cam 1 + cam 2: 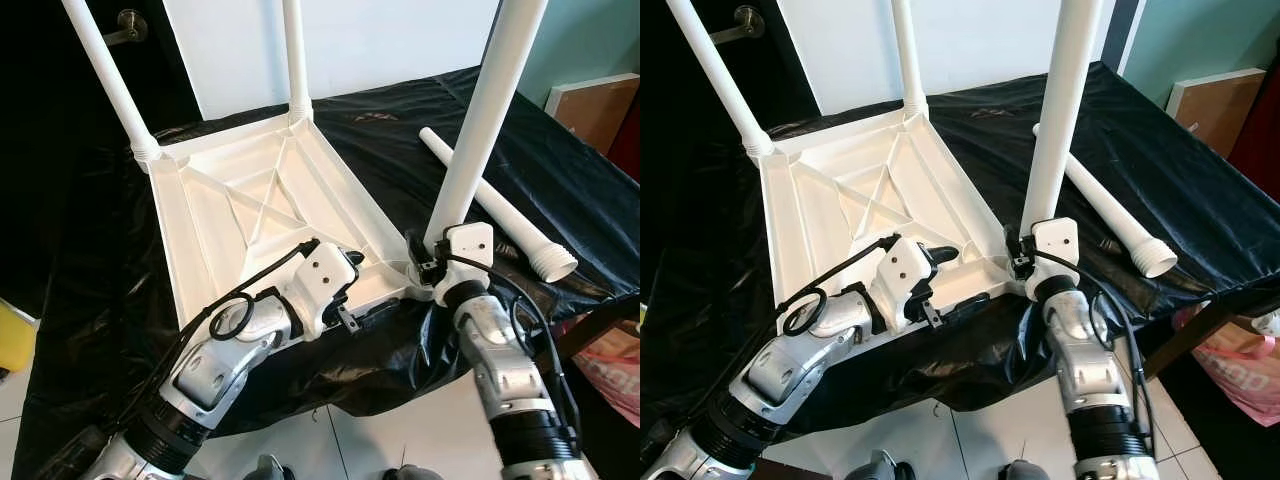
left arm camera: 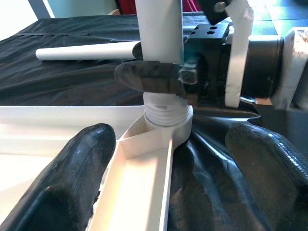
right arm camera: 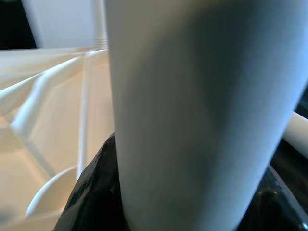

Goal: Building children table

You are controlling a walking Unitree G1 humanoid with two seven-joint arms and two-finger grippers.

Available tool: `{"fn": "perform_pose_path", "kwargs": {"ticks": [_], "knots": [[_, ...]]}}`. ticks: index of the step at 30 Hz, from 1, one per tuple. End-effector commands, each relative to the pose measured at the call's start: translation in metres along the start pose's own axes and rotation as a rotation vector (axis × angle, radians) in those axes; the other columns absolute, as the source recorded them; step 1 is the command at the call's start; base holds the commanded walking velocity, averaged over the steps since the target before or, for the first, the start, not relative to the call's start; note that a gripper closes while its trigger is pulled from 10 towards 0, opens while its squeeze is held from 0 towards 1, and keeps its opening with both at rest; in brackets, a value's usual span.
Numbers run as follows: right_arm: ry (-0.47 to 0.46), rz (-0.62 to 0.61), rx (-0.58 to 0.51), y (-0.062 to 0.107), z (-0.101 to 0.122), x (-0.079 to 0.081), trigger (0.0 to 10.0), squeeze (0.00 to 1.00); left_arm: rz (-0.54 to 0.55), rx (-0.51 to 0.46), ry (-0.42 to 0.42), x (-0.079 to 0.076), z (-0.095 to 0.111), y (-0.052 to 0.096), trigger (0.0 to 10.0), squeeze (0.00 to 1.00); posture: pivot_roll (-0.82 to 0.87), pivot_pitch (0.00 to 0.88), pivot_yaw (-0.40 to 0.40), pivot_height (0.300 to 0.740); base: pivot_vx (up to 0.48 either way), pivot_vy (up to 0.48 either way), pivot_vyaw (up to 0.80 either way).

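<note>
1. A thick white table leg point(image 3: 192, 110) stands upright, very close to the lens and blurred.
2. The right gripper's black fingers point(image 3: 94, 192) sit at either side of its base.
3. Beyond lies the upturned white tabletop point(image 3: 43, 110), ribs showing.
4. Another white leg point(image 3: 296, 132) lies nearby.

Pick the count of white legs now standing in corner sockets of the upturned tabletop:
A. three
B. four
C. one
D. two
A. Three legs stand upright in corners of the tabletop: the far-left leg, the far leg, and the near-right leg, which the right gripper clasps near its base. A fourth leg lies loose on the black cover.
</note>
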State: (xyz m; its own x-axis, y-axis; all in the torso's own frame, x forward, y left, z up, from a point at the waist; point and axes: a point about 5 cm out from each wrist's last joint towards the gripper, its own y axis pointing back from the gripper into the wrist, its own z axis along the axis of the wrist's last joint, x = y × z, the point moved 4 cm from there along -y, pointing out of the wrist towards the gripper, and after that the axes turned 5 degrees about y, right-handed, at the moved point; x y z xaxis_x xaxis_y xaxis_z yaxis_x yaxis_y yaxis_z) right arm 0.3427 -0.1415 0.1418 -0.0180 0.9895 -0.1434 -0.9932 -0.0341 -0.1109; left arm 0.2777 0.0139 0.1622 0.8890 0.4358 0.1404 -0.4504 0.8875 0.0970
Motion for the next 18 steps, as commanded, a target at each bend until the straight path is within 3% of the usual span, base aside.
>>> {"fn": "perform_pose_path", "kwargs": {"ticks": [1, 4, 18], "knots": [[-0.010, -0.060, 0.138, 0.009, -0.030, -0.006, 10.0, 0.00, -0.120, 0.022, -0.002, -0.009, -0.001, 0.001, 10.0, 0.00, -0.06, 0.095, 0.064, 0.740, 0.000, 0.000, 0.00], [-0.037, -0.169, 0.166, 0.014, -0.029, 0.004, 10.0, 0.00, -0.123, 0.019, -0.001, -0.011, -0.001, 0.000, 10.0, 0.00, -0.06, 0.099, 0.056, 0.740, 0.000, 0.000, 0.00], [-0.047, -0.184, 0.138, 0.014, -0.019, 0.006, 10.0, 0.00, -0.127, 0.014, -0.003, -0.010, 0.001, 0.000, 10.0, 0.00, -0.06, 0.093, 0.057, 0.740, 0.000, 0.000, 0.00]]}}
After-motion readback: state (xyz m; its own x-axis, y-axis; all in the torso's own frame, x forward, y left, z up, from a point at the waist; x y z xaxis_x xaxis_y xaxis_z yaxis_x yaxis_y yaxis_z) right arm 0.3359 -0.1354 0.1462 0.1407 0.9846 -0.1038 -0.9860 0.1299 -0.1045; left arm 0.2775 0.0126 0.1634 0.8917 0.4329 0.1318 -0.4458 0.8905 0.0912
